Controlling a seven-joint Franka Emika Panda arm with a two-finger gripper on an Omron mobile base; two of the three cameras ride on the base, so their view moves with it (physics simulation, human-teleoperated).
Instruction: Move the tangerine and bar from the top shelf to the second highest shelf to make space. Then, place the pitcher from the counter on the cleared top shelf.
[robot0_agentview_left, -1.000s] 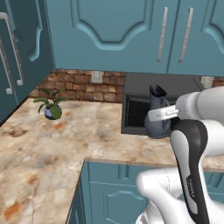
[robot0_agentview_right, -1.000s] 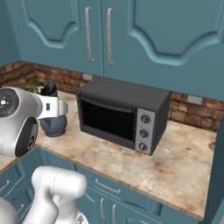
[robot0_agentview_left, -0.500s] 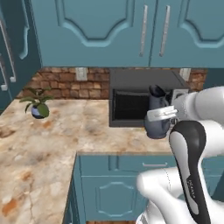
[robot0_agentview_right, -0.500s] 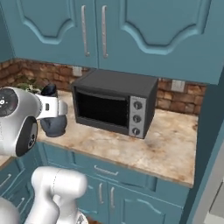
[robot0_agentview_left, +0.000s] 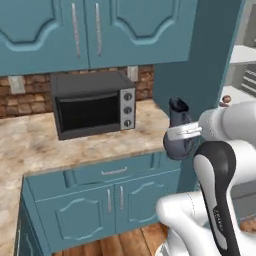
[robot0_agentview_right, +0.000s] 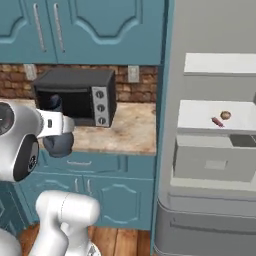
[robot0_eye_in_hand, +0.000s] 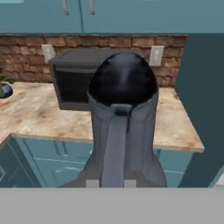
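Now the gripper (robot0_agentview_left: 181, 133) is closed on the handle of one pitcher (robot0_agentview_left: 178, 131), a smooth dark blue-grey jug with round belly and narrow neck, held in the air in front of the marbled stone counter (robot0_agentview_left: 90, 142). One round tangerine (robot0_agentview_right: 226, 115) and one thin red bar (robot0_agentview_right: 217, 122) lie close together on a flat white fridge shelf (robot0_agentview_right: 200, 117), under the top shelf (robot0_agentview_right: 220, 64).

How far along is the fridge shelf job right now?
Done: the tangerine and bar lie on the second highest shelf, and the top shelf is bare. In hand: the tool is shut on the pitcher, lifted off the counter. Left: setting it on the top shelf.
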